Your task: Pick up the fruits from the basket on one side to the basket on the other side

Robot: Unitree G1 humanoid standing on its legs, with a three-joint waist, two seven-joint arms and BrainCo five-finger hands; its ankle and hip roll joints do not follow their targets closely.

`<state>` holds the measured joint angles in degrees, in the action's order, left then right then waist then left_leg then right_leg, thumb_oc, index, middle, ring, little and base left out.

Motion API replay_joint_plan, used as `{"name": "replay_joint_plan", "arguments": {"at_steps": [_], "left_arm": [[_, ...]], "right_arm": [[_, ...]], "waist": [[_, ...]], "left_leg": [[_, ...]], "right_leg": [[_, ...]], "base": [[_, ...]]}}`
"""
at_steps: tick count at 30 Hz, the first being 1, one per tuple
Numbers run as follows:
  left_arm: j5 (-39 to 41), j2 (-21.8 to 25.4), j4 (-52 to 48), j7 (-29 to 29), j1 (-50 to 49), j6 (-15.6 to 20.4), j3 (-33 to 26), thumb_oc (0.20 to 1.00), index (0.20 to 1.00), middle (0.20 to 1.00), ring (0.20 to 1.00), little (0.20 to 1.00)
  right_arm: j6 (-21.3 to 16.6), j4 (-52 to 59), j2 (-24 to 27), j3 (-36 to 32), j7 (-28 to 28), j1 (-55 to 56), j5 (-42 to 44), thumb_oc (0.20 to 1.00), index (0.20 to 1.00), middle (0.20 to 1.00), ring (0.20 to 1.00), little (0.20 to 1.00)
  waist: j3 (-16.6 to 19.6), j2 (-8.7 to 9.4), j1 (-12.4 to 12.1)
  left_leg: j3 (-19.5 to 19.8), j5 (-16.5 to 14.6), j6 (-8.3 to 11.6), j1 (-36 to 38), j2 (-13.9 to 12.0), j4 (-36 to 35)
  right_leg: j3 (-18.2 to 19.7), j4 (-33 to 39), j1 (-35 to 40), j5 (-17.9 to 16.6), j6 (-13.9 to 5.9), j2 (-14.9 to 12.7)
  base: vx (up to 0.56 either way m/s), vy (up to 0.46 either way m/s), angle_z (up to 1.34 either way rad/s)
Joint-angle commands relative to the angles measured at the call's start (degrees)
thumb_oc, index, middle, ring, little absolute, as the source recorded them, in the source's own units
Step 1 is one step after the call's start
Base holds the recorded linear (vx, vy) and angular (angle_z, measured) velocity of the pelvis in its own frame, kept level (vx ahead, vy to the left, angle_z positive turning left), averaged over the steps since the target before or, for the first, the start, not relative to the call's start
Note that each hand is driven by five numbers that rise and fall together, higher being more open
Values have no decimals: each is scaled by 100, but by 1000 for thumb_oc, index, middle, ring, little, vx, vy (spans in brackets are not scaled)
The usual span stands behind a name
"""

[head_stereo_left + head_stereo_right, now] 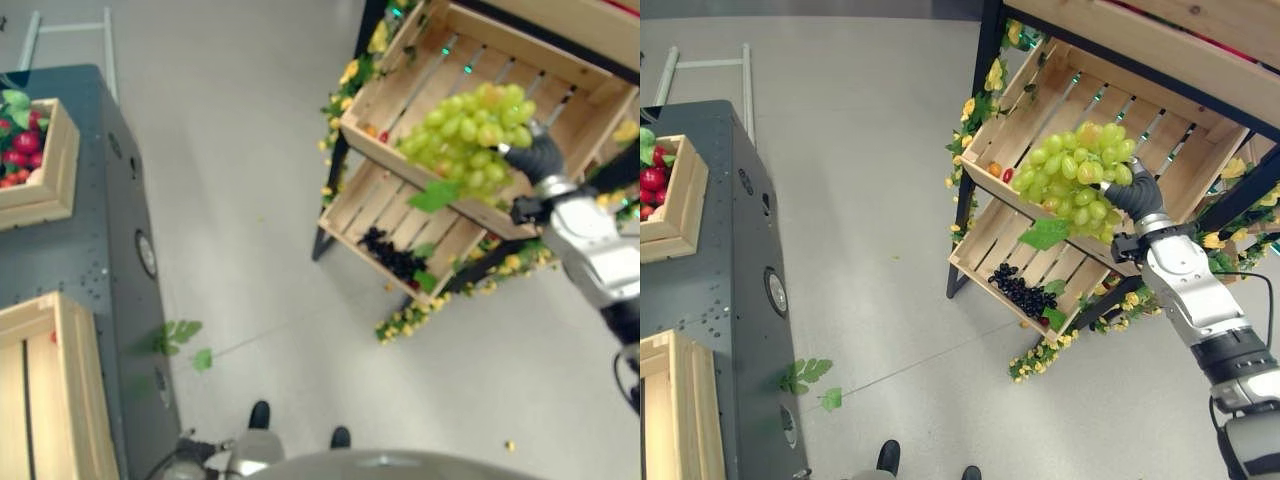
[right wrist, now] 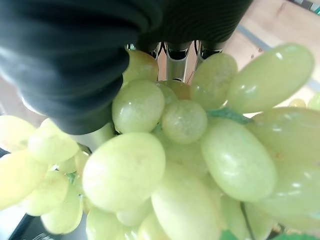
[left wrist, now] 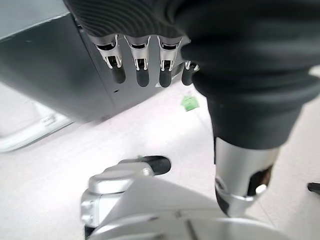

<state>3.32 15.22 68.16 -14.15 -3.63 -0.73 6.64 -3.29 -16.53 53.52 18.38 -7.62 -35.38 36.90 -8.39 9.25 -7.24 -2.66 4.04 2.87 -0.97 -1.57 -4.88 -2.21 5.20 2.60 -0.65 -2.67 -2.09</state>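
Note:
A big bunch of green grapes [image 1: 1075, 180] with a green leaf hangs in the air in front of the upper wooden crate [image 1: 1015, 130] of a tilted rack on the right. My right hand [image 1: 1137, 195] is shut on the bunch from the right; in the right wrist view the grapes [image 2: 185, 150] press against the palm. A lower crate [image 1: 985, 250] on the same rack holds dark grapes [image 1: 1023, 292]. On the left, a dark table [image 1: 80, 250] carries a crate [image 1: 45, 190] of red fruit and a second crate [image 1: 70, 380]. My left hand [image 3: 140, 55] hangs open beside the table's side.
Two small fruits [image 1: 1000, 172] lie at the upper crate's front corner. Yellow flowers [image 1: 400, 320] trim the rack's black legs. Loose green leaves [image 1: 180, 335] lie on the grey floor between table and rack. A white frame [image 1: 70, 30] lies at the far left.

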Motion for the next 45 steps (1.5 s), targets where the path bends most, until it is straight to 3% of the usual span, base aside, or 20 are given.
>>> {"name": "replay_joint_plan", "arguments": {"at_steps": [1,8,17,18,19,25,38,45], "left_arm": [[174,-68,376,56,128,30,407,1000,1000,1000,1000,1000],[353,-11,410,78,223,81,495,1000,1000,1000,1000,1000],[452,33,424,64,379,163,682,1000,1000,1000,1000,1000],[434,35,429,59,400,163,710,1000,1000,1000,1000,1000],[435,31,418,45,425,162,733,1000,1000,1000,1000,1000],[447,-13,441,26,446,158,757,1000,1000,1000,1000,1000],[210,-53,456,44,475,102,782,1000,1000,1000,1000,1000],[158,-79,447,65,446,108,626,1000,1000,1000,1000,1000]], "right_arm": [[-193,-471,505,177,-218,-1019,265,200,200,200,200,200],[-53,-1804,619,555,-332,-1996,252,200,200,200,200,200],[283,-3831,667,1241,-397,-3333,-564,200,200,200,200,200],[320,-3986,626,1295,-401,-3428,-628,492,492,492,492,492],[340,-4100,579,1291,-478,-3504,-659,1000,1000,1000,1000,1000],[406,-4193,433,1361,-379,-3449,-1025,1000,1000,1000,1000,1000],[459,-3288,722,1766,-188,-3111,-2102,1000,1000,1000,1000,1000],[259,-2211,736,849,-154,-1874,-1843,1000,1000,1000,1000,1000]], "waist": [[10,106,-148],[-76,97,-189],[-228,45,-283],[-235,37,-289],[-241,29,-302],[-280,-36,-304],[-229,-34,-206],[-203,-28,-186]], "left_leg": [[235,-288,-221,-98,63,119],[339,-228,-193,-238,71,126],[561,-107,-134,-504,112,121],[581,-99,-129,-525,113,122],[598,-90,-127,-542,115,117],[717,-45,-109,-615,138,99],[773,-70,-107,-554,149,84],[791,-80,-116,-532,150,78]], "right_leg": [[-160,-21,-108,-87,-359,24],[-268,-31,-188,-88,-343,11],[-516,-39,-316,-62,-312,-11],[-537,-38,-326,-57,-305,-11],[-550,-35,-332,-55,-301,-9],[-651,-42,-367,-30,-282,-13],[-667,-32,-302,8,-278,-15],[-682,-25,-276,8,-290,-35]], "base": [[1,5,4],[-1,1,11],[3,-8,14],[-1,-13,19],[-3,-12,11],[11,-6,6],[4,-1,3],[-5,3,3]]}}
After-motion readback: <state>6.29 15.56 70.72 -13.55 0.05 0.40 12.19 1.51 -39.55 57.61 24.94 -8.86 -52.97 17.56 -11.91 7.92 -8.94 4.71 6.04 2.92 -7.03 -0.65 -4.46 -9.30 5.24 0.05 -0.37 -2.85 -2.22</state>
